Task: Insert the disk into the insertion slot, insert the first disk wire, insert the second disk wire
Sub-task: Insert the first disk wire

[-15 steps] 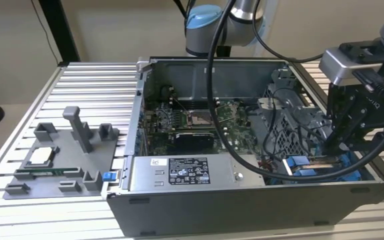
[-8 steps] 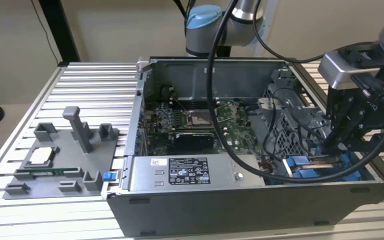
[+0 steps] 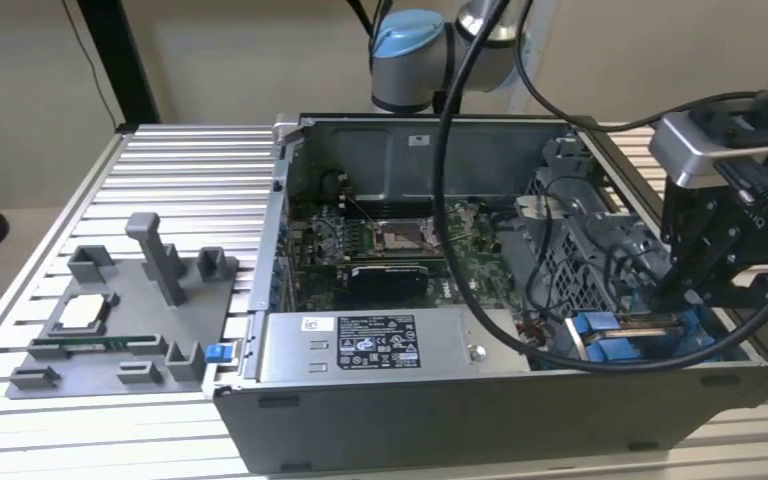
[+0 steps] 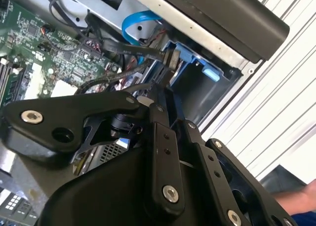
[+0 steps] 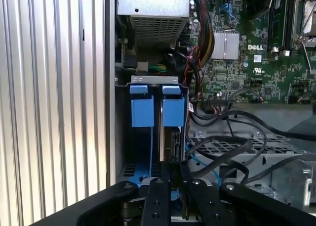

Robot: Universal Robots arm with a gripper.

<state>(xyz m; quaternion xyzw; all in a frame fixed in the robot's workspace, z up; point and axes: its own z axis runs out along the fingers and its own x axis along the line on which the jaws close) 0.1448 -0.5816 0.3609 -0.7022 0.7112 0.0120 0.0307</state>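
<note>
**On the ribbed desk (image 3: 184,170), the gripper (image 3: 691,297) hangs at the slot (image 3: 598,330)**

The desk is slatted metal with a plain wall behind it. An open case (image 3: 491,420) lies on it. To the exterior view's left of the case is a grey tray (image 3: 37,350) of upright holders. Inside the case are a green board (image 3: 384,250) and, along the near wall, a grey labelled box (image 3: 377,345). The slot is in the near corner, to the exterior view's right of that box, and two blue latches (image 5: 142,110) stand side by side at its far end.

The arm comes down from the exterior view's right, and the gripper is inside the case right at the slot. It is closed.

In the first wrist view the disk (image 5: 174,139) stands on edge in the slot, just beside one latch, with its near end reaching the gripper. Black cables (image 5: 232,152) loop over the perforated cage (image 5: 276,159) beside the slot. In the second wrist view a black plug (image 4: 170,55) on a black lead sits just past the gripper, near a blue ribbon (image 4: 136,21).
</note>
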